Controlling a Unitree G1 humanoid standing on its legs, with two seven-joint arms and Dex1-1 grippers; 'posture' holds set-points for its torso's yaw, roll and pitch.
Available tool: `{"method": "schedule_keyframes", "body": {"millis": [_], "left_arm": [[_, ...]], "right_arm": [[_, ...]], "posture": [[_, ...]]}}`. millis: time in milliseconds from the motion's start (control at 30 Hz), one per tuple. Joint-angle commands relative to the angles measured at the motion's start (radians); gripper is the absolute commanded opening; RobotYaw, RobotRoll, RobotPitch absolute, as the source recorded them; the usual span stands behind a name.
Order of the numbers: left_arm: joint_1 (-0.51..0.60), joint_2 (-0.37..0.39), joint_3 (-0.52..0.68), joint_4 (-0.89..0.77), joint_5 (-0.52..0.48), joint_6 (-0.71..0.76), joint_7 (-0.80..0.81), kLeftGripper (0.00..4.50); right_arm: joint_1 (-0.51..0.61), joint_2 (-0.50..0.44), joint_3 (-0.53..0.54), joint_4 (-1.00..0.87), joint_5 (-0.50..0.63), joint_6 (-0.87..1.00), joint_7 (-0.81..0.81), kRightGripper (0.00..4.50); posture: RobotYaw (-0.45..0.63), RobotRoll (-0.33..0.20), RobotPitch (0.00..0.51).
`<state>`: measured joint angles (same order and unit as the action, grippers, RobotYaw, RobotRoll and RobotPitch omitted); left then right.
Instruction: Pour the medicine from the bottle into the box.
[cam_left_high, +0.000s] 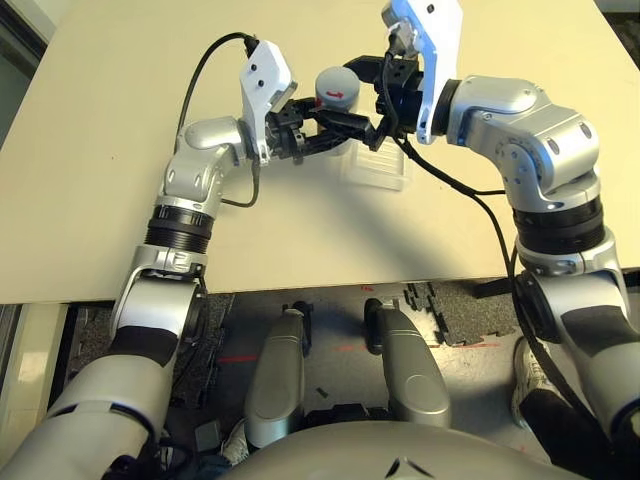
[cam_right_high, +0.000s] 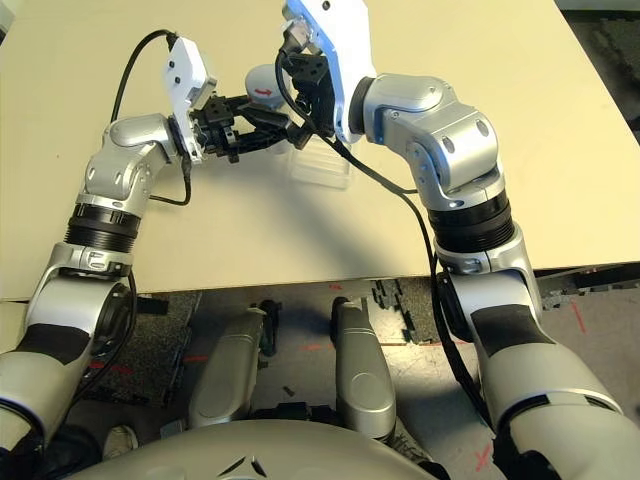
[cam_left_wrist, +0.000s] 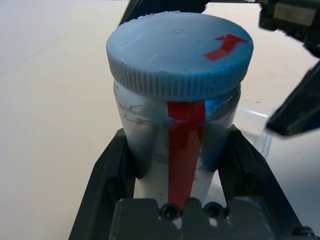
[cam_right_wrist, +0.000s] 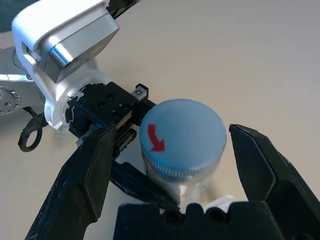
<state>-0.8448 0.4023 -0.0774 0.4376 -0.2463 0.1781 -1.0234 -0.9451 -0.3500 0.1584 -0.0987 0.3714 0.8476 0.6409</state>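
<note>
The surface (cam_left_high: 120, 160) is a plain beige top, and below its near edge a dark floor (cam_left_high: 450, 340) with black mat pieces is visible. The left gripper (cam_left_high: 335, 125) holds the capped bottle (cam_left_high: 335, 95) upright above the surface, its jaws pinching the body, just beside the clear box (cam_left_high: 378, 168). The right gripper (cam_right_wrist: 175, 150) has its jaws spread on both sides of the cap (cam_right_wrist: 182, 130), not touching it.

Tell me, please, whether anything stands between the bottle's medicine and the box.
Yes: the cap is on the bottle, closing its mouth. The left gripper holds the bottle; the open right gripper straddles the cap without touching. The box lies just beside, nothing else between.
</note>
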Motion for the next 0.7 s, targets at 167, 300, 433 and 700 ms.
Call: {"method": "schedule_keyframes", "body": {"millis": [167, 300, 433, 700], "left_arm": [[0.084, 0.059, 0.044, -0.057, -0.006, 0.014, 0.016, 2.46], [0.073, 0.063, 0.058, -0.081, -0.021, 0.026, 0.021, 2.46], [0.024, 0.037, 0.059, -0.08, -0.029, 0.032, 0.024, 2.46], [-0.044, -0.043, 0.028, -0.019, -0.018, 0.007, 0.007, 2.46]], "right_arm": [[-0.012, 0.035, -0.025, 0.003, 0.014, -0.026, 0.006, 4.5], [-0.03, 0.047, -0.034, 0.01, 0.02, -0.031, 0.009, 4.5], [-0.055, 0.054, -0.046, 0.023, 0.026, -0.033, 0.007, 4.5], [-0.087, 0.05, -0.063, 0.052, 0.011, -0.035, -0.003, 4.5]], "posture": [[0.03, 0.0, 0.21], [0.03, 0.0, 0.206], [0.03, 0.0, 0.2], [0.01, 0.0, 0.188]]}}
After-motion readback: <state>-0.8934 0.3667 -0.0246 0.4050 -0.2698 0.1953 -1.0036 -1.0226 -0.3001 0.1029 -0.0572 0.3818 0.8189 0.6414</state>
